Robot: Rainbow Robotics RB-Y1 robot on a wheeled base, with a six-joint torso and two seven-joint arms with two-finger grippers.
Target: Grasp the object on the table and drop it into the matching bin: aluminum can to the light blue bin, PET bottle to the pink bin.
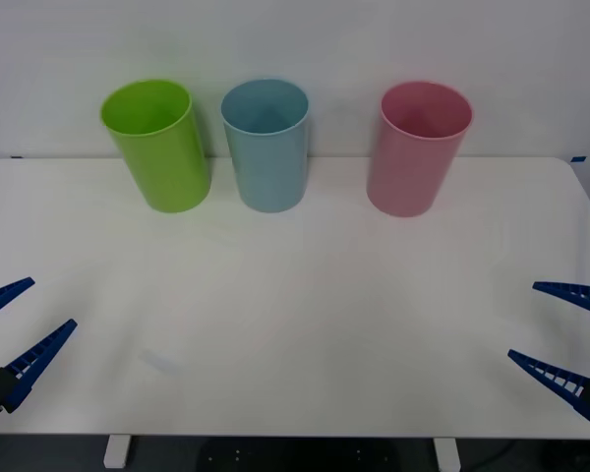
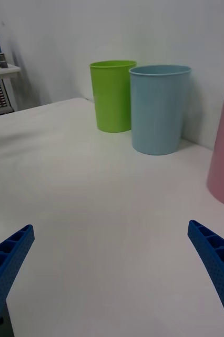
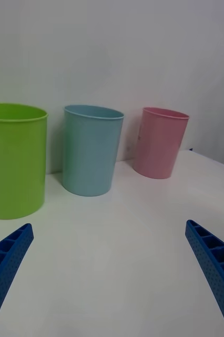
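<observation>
- White table (image 1: 295, 324), wide and plain, rounded corners at the back left and right, near edge running along the bottom of the front view.
- Three bins lined up upright along the far edge by the wall: lime green bin (image 1: 157, 145) on the left, light blue bin (image 1: 266, 144) just beside it, pink bin (image 1: 415, 147) further right with a wider gap.
- Loads of bare tabletop between the bins and the near edge.
- Left gripper (image 1: 12, 323) raised at the near left edge, fingers spread wide, holding nothing.
- Right gripper (image 1: 568, 332) same deal at the near right edge, spread wide, holding nothing.
- Can't spot a bottle anywhere on the tabletop, so can't tell where it is.
- Pink bin cut off at the side in the right wrist view; both arms mostly out of frame, just blue fingers poking in.
</observation>
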